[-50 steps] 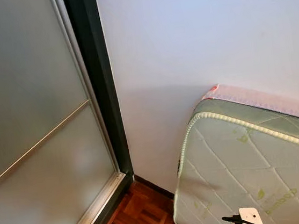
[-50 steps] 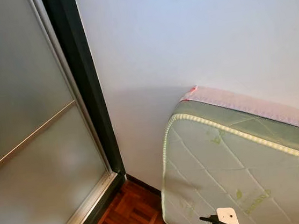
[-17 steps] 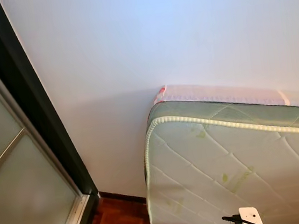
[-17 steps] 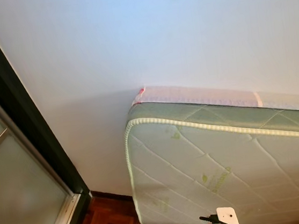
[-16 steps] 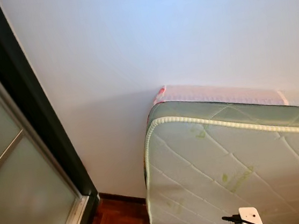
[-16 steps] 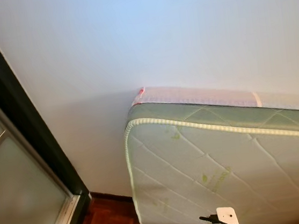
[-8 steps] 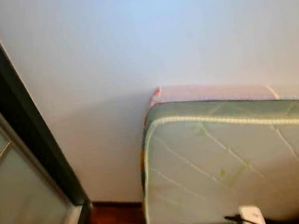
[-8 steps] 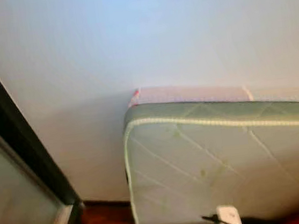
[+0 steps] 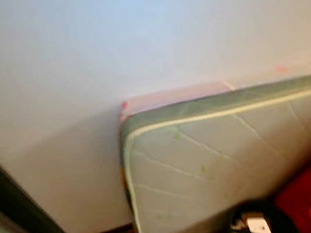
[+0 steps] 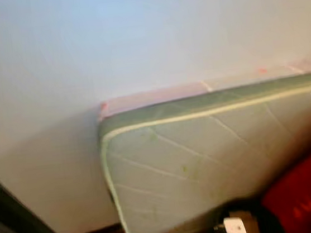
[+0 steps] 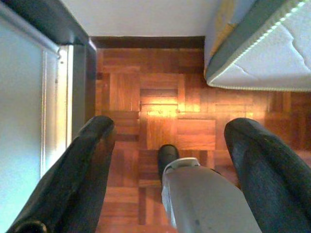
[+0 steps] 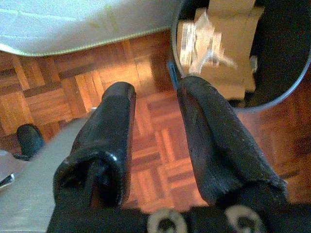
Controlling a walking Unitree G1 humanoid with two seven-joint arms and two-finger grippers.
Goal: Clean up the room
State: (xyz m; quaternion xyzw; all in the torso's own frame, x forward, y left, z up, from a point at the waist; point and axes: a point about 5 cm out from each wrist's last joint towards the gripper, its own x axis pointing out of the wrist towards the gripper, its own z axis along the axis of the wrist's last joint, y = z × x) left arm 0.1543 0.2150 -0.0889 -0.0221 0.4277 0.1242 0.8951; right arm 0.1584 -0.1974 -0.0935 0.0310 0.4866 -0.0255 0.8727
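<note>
Parquet floor (image 11: 160, 102) — mattress (image 9: 217, 165) on edge, round bin (image 12: 252, 43)

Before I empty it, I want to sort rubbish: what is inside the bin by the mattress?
The bin holds folded brown cardboard and crumpled pale paper or plastic. Whatever lies beneath them, and the shadowed far side, cannot be seen.

Quilted cloth mattress (image 9: 216, 160), glossy wood parquet floor (image 11: 160, 107), matt painted wall (image 9: 108, 43), seemingly cardboard scraps (image 12: 223, 43) in bin (image 12: 286, 58)
</note>
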